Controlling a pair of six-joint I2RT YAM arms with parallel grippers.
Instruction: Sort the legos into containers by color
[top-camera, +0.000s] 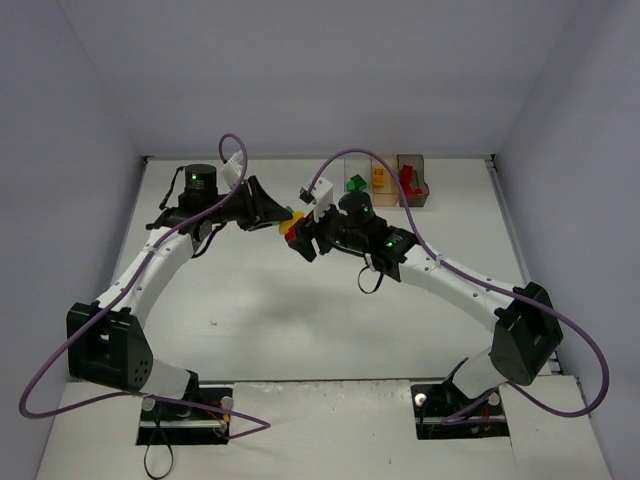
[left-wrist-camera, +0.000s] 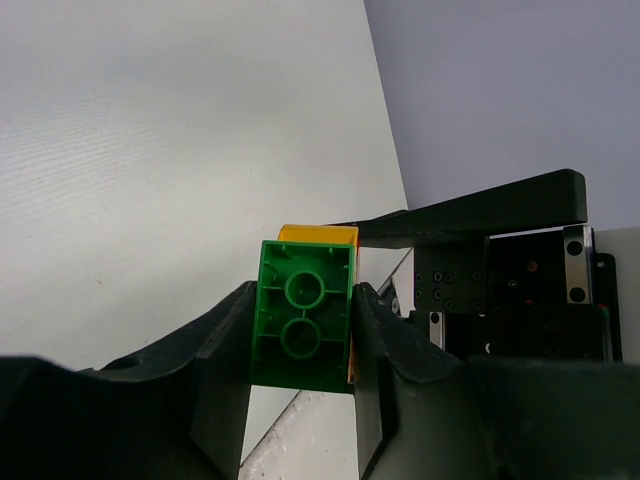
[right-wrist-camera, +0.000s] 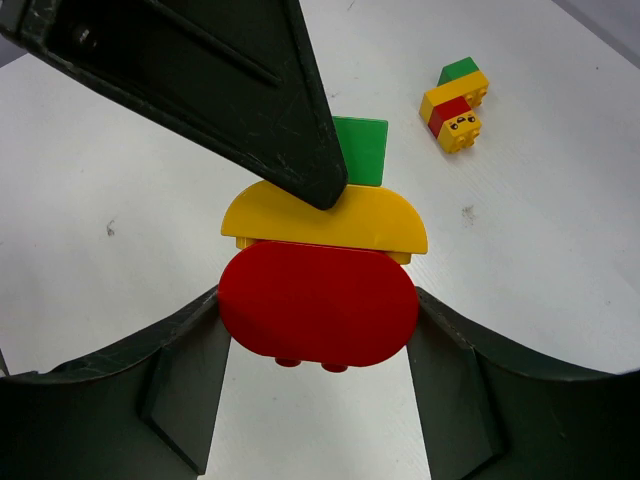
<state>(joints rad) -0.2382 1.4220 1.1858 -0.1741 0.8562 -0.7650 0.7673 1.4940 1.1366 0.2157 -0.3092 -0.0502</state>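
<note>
Stuck-together legos (top-camera: 289, 227): three pieces are sitting in one stack, green, then yellow, then red, and the stack is hanging in the air above the table (top-camera: 300, 320), between the two arms
Green brick (left-wrist-camera: 303, 325): it is sitting at one end of the stack, and its hollow underside with two round rings is facing the left wrist camera
Yellow piece (right-wrist-camera: 325, 218): it is lying in the middle, touching the green brick on one side and the red piece on the other
Red piece (right-wrist-camera: 318, 305): it is sitting at the other end, and little studs are poking out below it in the right wrist view
Left gripper (left-wrist-camera: 305, 300): it is squeezing the green brick, with one finger pressing on each side
Right gripper (right-wrist-camera: 318, 300): it is gripping the red piece, with a finger touching each rounded end
Second clump (right-wrist-camera: 458, 103): green, yellow, red and yellow bricks are lying joined together on the table, well apart from the held stack
Containers (top-camera: 372, 160): three see-through boxes are standing in a row at the far right part of the table
Clear box (top-camera: 362, 165): a loose green lego (top-camera: 355, 184) is lying in it
Orange box (top-camera: 388, 195): it is standing in the middle of the row, and a yellow-orange lego (top-camera: 380, 176) is lying in it
Dark box (top-camera: 420, 192): it is standing at the right end of the row, and a red lego (top-camera: 408, 180) is lying in it
</note>
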